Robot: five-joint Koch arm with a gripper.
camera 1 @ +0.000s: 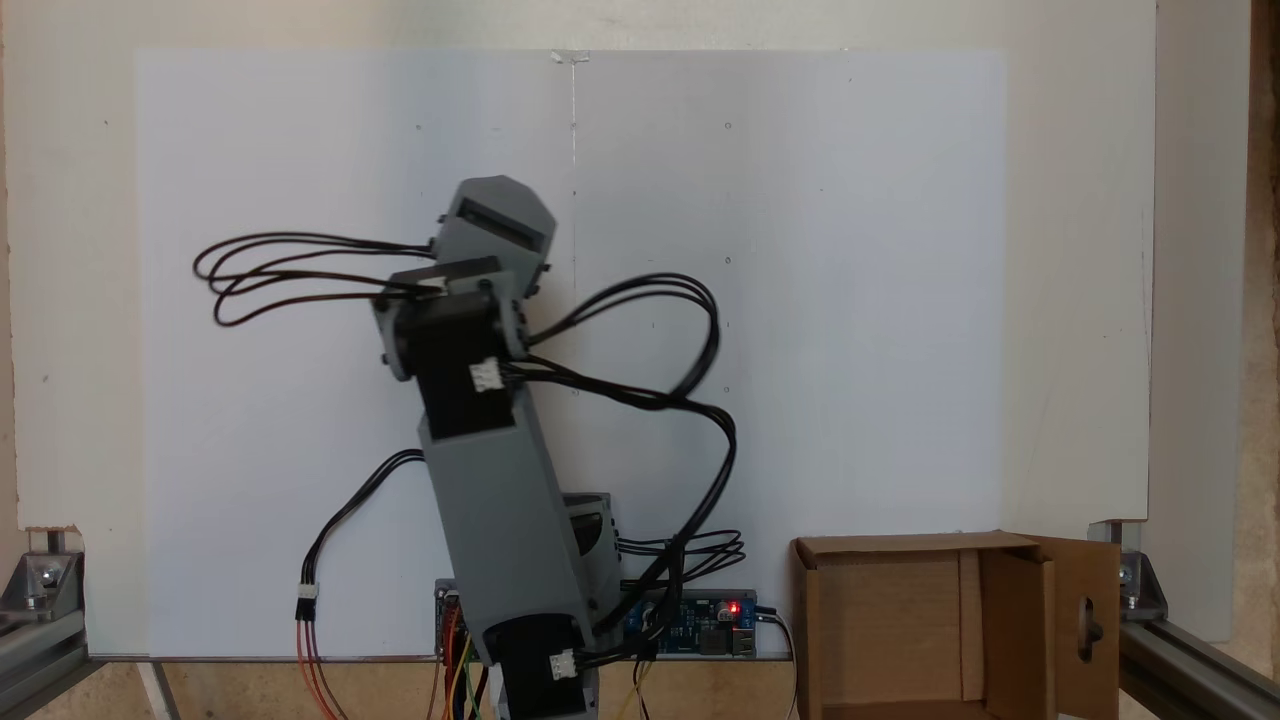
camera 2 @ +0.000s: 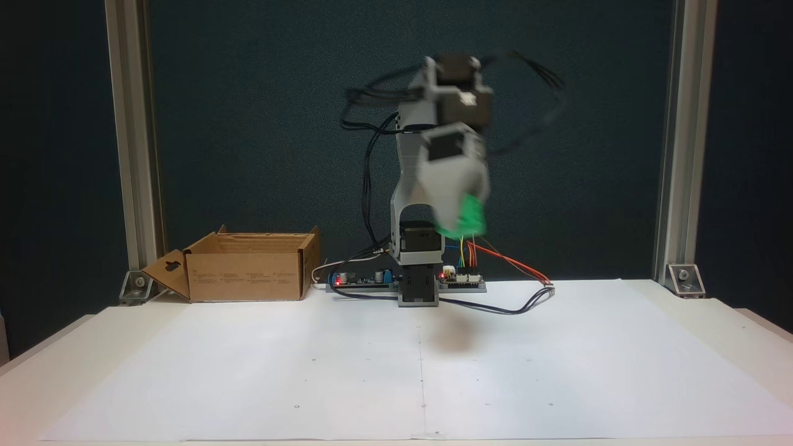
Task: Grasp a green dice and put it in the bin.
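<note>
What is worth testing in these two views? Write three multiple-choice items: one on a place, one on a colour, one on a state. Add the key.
1. In the fixed view that faces the arm, where does the bin stand?
A. left of the arm's base
B. right of the arm's base
C. on the middle of the sheet

2. What colour is the sheet on the table?
A. blue
B. white
C. black

3. Where is the green dice?
A. lying on the sheet
B. inside the bin
C. up in the air at the gripper

Key:
1 A: the bin stands left of the arm's base.
2 B: the sheet is white.
3 C: the green dice shows blurred at the raised gripper, well above the sheet.
</note>
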